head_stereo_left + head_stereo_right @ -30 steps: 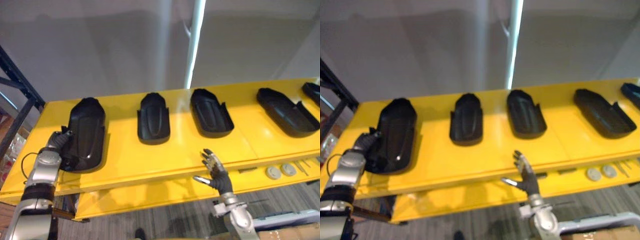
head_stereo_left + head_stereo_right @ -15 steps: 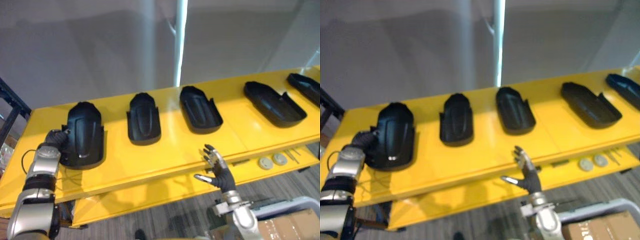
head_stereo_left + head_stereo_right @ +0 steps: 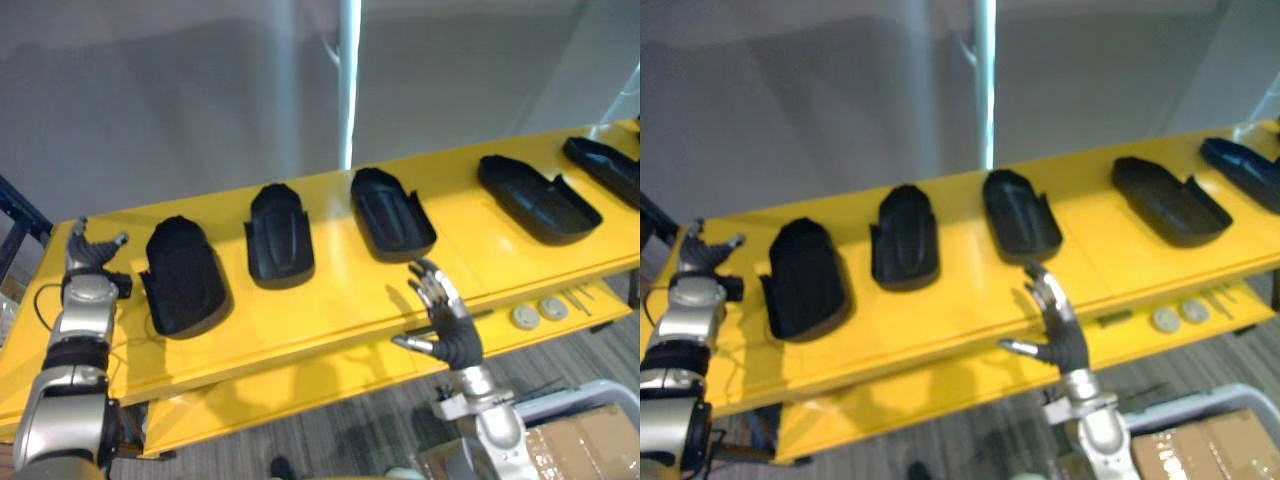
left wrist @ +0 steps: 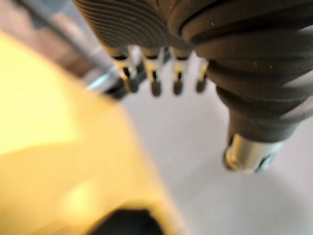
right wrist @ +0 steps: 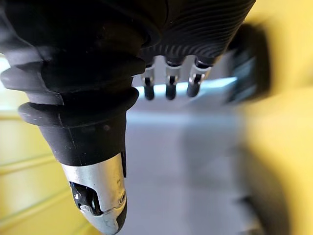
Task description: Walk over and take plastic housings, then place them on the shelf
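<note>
A long yellow shelf stands before a grey wall, and five black plastic housings lie on it in a row, each with its hollow side up. The leftmost housing lies near the left end of the shelf. To the right follow the second housing, the third housing, the fourth housing and the fifth housing, all well apart from each other.

The left hand is raised over the left end of the shelf, just beside the leftmost housing but not touching it. Its fingers are straight and spread, the thumb apart, and they hold nothing.

The right hand is raised at the front edge of the shelf, below the third housing. Its fingers are also spread and empty.

Two round discs lie on a lower yellow board to the right of this hand.
</note>
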Available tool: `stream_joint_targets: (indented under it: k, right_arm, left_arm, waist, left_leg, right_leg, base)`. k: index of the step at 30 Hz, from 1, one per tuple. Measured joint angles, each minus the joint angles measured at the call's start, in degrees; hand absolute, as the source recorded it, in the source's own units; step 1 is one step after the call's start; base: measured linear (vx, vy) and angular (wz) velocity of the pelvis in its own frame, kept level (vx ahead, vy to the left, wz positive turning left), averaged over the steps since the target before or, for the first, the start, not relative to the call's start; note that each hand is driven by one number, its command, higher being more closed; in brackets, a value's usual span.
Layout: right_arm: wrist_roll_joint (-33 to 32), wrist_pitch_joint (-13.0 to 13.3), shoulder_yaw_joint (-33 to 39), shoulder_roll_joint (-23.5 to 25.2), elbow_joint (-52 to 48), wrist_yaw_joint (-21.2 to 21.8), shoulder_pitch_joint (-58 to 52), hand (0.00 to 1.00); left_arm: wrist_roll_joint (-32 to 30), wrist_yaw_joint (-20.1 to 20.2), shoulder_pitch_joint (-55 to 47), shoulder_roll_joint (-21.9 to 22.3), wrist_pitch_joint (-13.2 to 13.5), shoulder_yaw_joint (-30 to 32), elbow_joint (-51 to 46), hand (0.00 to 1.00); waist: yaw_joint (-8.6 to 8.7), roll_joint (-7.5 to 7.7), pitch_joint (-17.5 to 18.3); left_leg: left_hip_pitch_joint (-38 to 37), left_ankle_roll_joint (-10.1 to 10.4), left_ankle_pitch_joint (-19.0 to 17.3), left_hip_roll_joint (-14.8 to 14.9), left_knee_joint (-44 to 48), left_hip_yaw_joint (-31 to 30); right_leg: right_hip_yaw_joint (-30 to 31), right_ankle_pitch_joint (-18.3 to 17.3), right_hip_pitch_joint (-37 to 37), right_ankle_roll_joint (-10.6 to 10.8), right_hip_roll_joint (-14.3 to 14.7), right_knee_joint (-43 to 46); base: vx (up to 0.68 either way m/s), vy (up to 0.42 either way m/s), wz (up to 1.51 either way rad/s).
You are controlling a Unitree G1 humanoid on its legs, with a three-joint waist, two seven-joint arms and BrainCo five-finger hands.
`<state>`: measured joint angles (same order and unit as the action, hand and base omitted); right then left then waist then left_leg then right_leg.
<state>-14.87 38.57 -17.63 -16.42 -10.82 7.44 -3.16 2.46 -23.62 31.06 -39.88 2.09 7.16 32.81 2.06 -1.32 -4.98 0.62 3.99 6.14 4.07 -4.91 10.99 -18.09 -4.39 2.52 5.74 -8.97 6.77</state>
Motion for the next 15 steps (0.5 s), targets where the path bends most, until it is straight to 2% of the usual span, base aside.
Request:
stream_joint_targets:
  k: [1,2,3,4,6,9,11,12,13,15]
  right_arm:
    - [0.02,0.18,-0.59,0.02,0.05,0.00,0.87,0.00]
    - [0.20,0.51,-2.36,0.19,0.22,-0.09,3.57,0.00]
    - [1.15,0.49,-3.48,0.38,0.86,-0.27,5.70,0.00]
    - [1.61,0.45,-3.93,0.55,1.31,-0.37,6.67,0.00]
    - [2.22,-0.40,-4.76,1.26,3.25,-0.78,9.92,0.00]
    - [2.40,-1.97,-5.05,2.07,4.55,-1.05,11.94,0.00]
    - [3.57,-5.99,-5.12,3.73,5.66,-0.96,13.12,0.00]
    - [4.19,-6.74,-5.21,4.08,6.04,-0.93,13.27,0.00]
    - [5.31,-8.29,-5.56,4.76,7.35,-0.37,13.48,0.00]
    - [6.28,-9.78,-5.67,5.00,8.17,0.77,13.56,0.00]
  left_arm:
    - [0.00,-0.53,-0.87,0.11,0.64,0.71,-1.94,0.00]
    - [0.10,-2.26,-4.42,1.30,2.82,3.78,-9.80,0.00]
    - [0.07,-3.85,-8.88,3.99,4.47,7.12,-17.70,0.00]
    - [0.06,-4.60,-11.37,5.62,5.08,8.93,-21.45,0.00]
    - [-0.14,-6.80,-22.52,12.36,5.74,14.54,-32.94,0.00]
    - [-0.19,-8.56,-32.98,19.47,5.74,20.00,-39.10,0.00]
    - [-0.07,-9.29,-42.91,25.83,5.75,23.88,-41.47,0.00]
    - [0.10,-9.20,-44.83,27.15,5.75,24.64,-41.65,0.00]
    - [1.82,-9.09,-49.08,30.14,5.70,26.18,-41.87,0.00]
    - [2.79,-8.45,-52.50,32.77,5.66,27.44,-41.48,0.00]
  waist:
    - [-0.19,-0.06,0.02]
    - [-0.52,-0.35,0.09]
    - [-2.19,-0.77,0.21]
    - [-2.96,-1.02,0.27]
    - [-6.26,-1.75,0.66]
    - [-9.22,-1.85,0.76]
    - [-12.43,-1.53,0.92]
    - [-13.02,-1.34,1.00]
    - [-14.32,-0.71,1.44]
    - [-15.16,0.03,1.78]
  left_leg:
    - [0.12,0.01,0.06,-0.01,0.01,-0.30]
    - [0.57,-0.10,0.41,-0.29,0.13,-2.24]
    - [0.44,-0.11,0.46,-0.49,0.22,-3.42]
    - [0.36,-0.07,0.51,-0.62,0.23,-4.31]
    - [0.30,-0.01,0.84,-1.26,0.23,-7.90]
    - [0.31,0.19,1.17,-1.80,0.21,-10.88]
    - [0.70,0.36,1.44,-2.27,-0.05,-14.02]
    - [0.86,0.41,1.52,-2.42,-0.05,-14.83]
    - [1.59,0.18,1.66,-2.62,-0.06,-15.99]
    - [2.55,0.15,1.97,-2.78,-0.06,-17.03]
  right_leg:
    - [-0.36,0.00,0.13,0.00,0.01,-0.08]
    - [-2.11,-0.05,1.08,-0.07,-0.04,-0.47]
    - [-3.45,-0.21,2.02,-0.24,-0.10,-0.65]
    - [-4.20,-0.25,2.72,-0.28,-0.09,-0.90]
    - [-8.23,-0.79,5.52,-0.16,-0.11,-1.86]
    - [-11.84,-1.39,7.72,-0.16,0.06,-2.58]
    - [-15.00,-2.63,9.27,-0.25,0.02,-2.56]
    - [-15.75,-2.95,9.49,-0.17,0.00,-2.70]
    - [-17.46,-3.54,9.65,0.05,0.06,-2.63]
    - [-18.65,-3.66,9.52,0.19,0.20,-2.65]
  base:
    - [0.00,-0.018,0.44]
    - [0.03,-0.022,0.56]
    - [0.04,-0.025,0.64]
    - [0.04,-0.031,0.69]
    - [0.02,-0.035,0.80]
    - [-0.02,-0.037,0.66]
    - [-0.06,-0.030,0.71]
    - [-0.09,-0.045,0.70]
    - [-0.06,-0.040,0.51]
    - [-0.05,-0.033,0.43]
